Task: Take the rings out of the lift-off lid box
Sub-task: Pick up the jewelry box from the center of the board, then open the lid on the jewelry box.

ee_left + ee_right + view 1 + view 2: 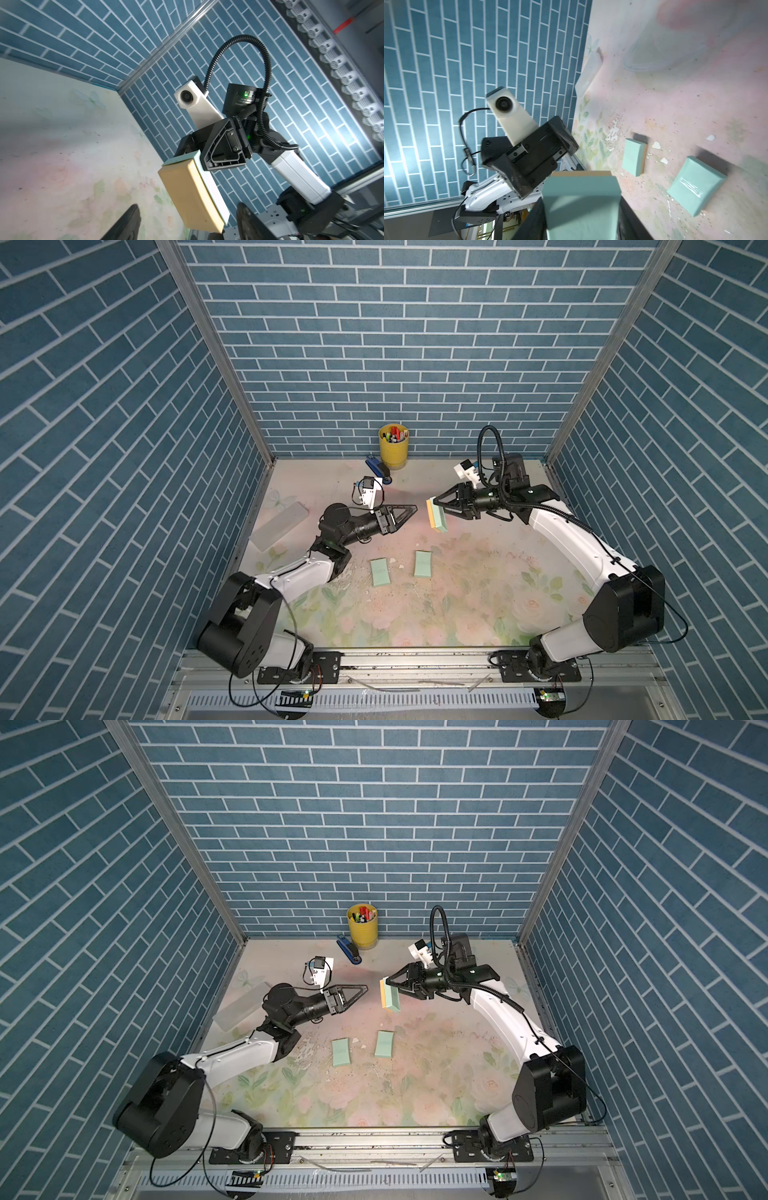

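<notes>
My right gripper (436, 506) (388, 986) (581, 218) is shut on a mint-green lift-off lid box (439, 519) (392, 996) (581, 203) and holds it on edge above the table. The box's tan padded face (187, 197) is turned toward my left gripper (409, 512) (361, 992) (187, 228). That gripper is open and empty, a short gap from the box, its fingertips (124, 224) either side of the tan face. No rings show in any view. Two more mint-green box pieces (381, 572) (423, 564) (633, 156) (696, 185) lie flat on the floral table, nearer the front.
A yellow cup of pens (393, 445) and a blue stapler (376, 468) stand at the back wall. A translucent white container (280, 524) lies along the left wall, beside my left arm. White flakes (656, 145) lie around the two flat green pieces.
</notes>
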Robot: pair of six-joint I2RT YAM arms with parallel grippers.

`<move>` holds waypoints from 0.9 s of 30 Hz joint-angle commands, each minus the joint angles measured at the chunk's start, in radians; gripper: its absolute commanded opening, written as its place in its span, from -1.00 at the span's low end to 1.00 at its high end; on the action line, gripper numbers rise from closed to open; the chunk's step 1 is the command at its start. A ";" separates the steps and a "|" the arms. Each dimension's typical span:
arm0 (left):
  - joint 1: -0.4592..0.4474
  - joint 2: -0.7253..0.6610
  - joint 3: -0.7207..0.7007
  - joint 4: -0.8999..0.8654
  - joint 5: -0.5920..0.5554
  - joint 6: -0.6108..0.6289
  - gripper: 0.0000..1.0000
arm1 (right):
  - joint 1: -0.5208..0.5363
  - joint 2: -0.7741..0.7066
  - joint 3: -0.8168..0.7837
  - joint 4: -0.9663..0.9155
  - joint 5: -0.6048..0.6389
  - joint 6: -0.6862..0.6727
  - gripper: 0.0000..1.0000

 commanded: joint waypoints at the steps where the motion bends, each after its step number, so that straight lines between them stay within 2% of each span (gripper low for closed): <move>1: -0.001 0.049 0.011 0.305 0.049 -0.187 0.37 | -0.004 0.003 0.007 0.157 -0.095 0.114 -0.18; 4: -0.010 0.028 0.011 0.276 0.047 -0.145 0.45 | -0.004 0.003 0.008 0.166 -0.097 0.123 -0.19; 8: -0.021 -0.037 0.036 0.040 0.070 -0.029 0.52 | -0.004 0.003 0.014 0.166 -0.100 0.123 -0.20; 10: -0.032 -0.060 0.035 -0.015 0.067 0.019 0.57 | -0.003 0.010 0.015 0.168 -0.101 0.122 -0.20; 16: -0.036 -0.055 0.065 -0.038 0.074 0.013 0.61 | -0.001 0.024 0.015 0.211 -0.111 0.146 -0.21; 27: -0.055 0.006 0.093 0.021 0.081 -0.037 0.51 | 0.024 0.020 0.013 0.261 -0.141 0.169 -0.21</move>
